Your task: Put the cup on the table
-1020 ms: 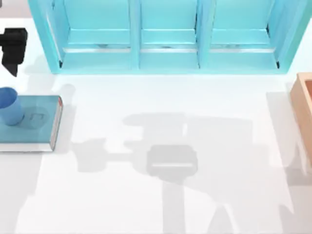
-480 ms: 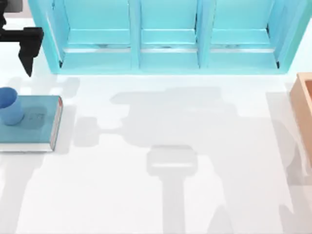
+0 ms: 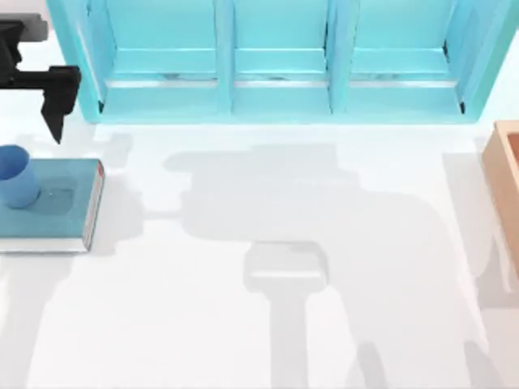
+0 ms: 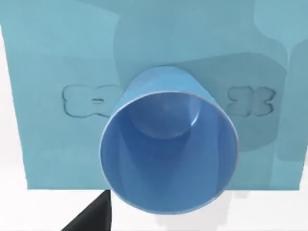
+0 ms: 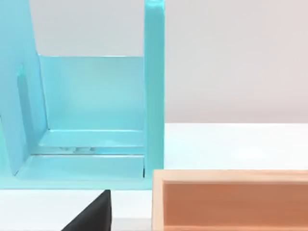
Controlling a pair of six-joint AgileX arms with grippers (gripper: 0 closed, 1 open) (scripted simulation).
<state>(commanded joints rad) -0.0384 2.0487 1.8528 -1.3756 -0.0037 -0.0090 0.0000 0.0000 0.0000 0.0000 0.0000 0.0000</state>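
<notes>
At the top view's far left edge, the cup (image 3: 16, 175) stands upright on the teal book (image 3: 61, 207), on the book's middle part, partly cut off by the frame edge. Book lies flat on the table (image 3: 268, 324), spine side with a red-tipped corner facing right, its lower edge pale. Cup is not on the table surface itself.

Above the cup, up by the far-left top corner, the left gripper (image 3: 55, 101) hangs over the table, black, one finger pointing down toward the book's far edge; it is apart from the cup and holds nothing. How wide its fingers are set can't be told. It sits just beside the left post of the light-blue cabinet (image 3: 276, 57).

Left wrist view looks straight into the cup's (image 4: 168, 151) open mouth: round rim, empty inside, base on the book cover (image 4: 57, 62) between two embossed marks. White table strip past the book's edge; a dark finger (image 4: 94, 216) tip shows at the frame edge beside the cup rim, not touching it.

Moving right: the middle of the table is open white surface, shadows only, from the book's right edge across to the right side. Cabinet runs along the far edge with three open bays.

Far right edge: the tan wooden box (image 3: 507, 190), cut by the frame, well apart from book and cup.

Right wrist view: cabinet end bay (image 5: 91, 120), box (image 5: 231, 199) rim just beside it, a dark finger (image 5: 94, 214) tip at the frame edge. Right gripper's opening can't be told; nothing seen in it.
</notes>
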